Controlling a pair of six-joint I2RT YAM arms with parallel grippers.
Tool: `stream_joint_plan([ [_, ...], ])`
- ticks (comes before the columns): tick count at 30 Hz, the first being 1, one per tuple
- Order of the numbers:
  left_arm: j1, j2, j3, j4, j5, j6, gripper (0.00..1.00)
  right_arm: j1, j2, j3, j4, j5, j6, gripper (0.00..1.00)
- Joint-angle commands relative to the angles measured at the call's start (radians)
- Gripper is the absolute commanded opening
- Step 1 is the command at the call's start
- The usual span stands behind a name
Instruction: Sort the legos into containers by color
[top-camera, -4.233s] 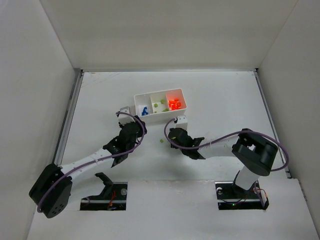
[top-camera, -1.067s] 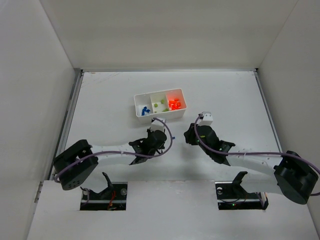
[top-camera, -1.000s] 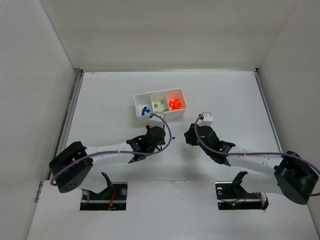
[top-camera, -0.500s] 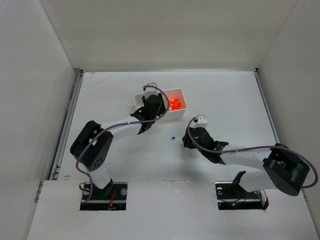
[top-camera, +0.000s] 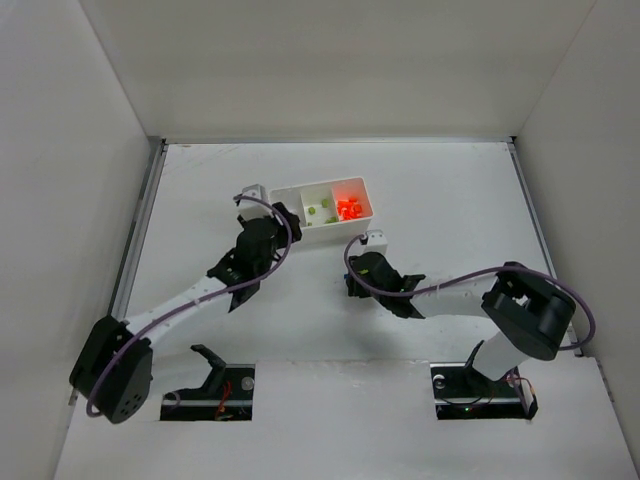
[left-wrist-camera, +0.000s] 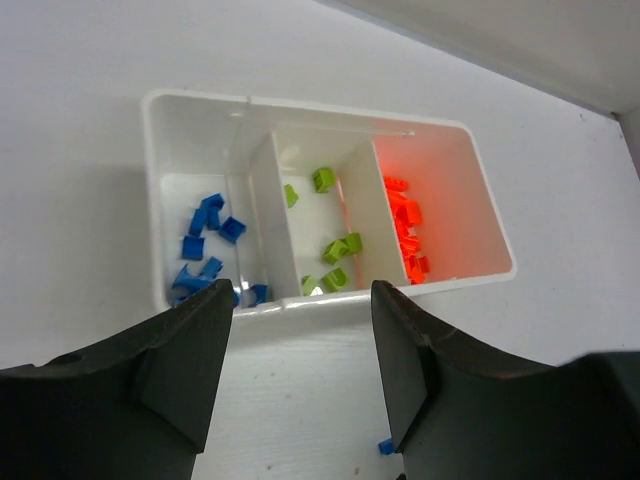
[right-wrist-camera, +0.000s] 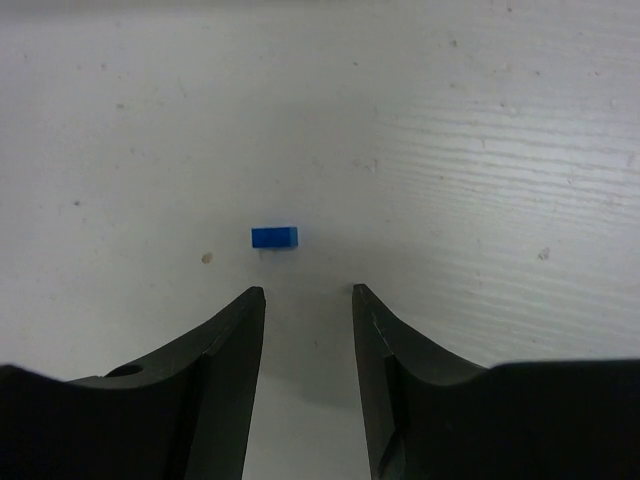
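One white tray (left-wrist-camera: 195, 125), three compartments (left-wrist-camera: 315, 220), about six green bricks (left-wrist-camera: 323, 179), one loose blue brick (right-wrist-camera: 274, 237)

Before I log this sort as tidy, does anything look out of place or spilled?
One blue brick lies loose on the table, outside the tray, just ahead of the open right hand. Inside the tray, colours look properly separated.

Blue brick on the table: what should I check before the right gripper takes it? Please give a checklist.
1. Blue brick lies alone, nothing touching it: ok.
2. Right gripper open and empty: ok.
3. Brick between the jaws: not ok, it lies ahead of the tips.
4. Left gripper open and empty: ok.
5. Blue compartment of the tray free to reach: not ok, left gripper hangs over it.
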Motion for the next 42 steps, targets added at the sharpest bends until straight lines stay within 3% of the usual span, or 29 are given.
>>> stream_joint_plan([
  [1, 0.021, -0.111, -0.122, 0.010, -0.029, -0.043, 0.55, 0.008, 0.038, 0.062, 0.010, 0.018, -0.014, 0.47],
  [8, 0.097, -0.334, -0.323, -0.086, -0.028, -0.104, 0.55, 0.006, 0.118, 0.134, -0.039, 0.039, -0.028, 0.41],
  [14, 0.139, -0.403, -0.411, -0.142, -0.014, -0.165, 0.55, 0.011, 0.141, 0.161, -0.076, 0.077, -0.025, 0.26],
  [18, 0.142, -0.421, -0.452, -0.152, -0.020, -0.205, 0.55, 0.028, 0.083, 0.191, -0.109, 0.077, -0.035, 0.22],
  [24, 0.165, -0.415, -0.481, -0.151, -0.011, -0.276, 0.56, 0.043, 0.023, 0.377, -0.125, 0.001, -0.121, 0.22],
  [36, 0.151, -0.460, -0.492, -0.218, 0.018, -0.294, 0.57, -0.031, 0.356, 0.858, -0.128, -0.067, -0.215, 0.24],
  [42, 0.162, -0.492, -0.489, -0.256, 0.023, -0.297, 0.58, -0.043, 0.445, 0.952, -0.130, -0.062, -0.201, 0.46],
])
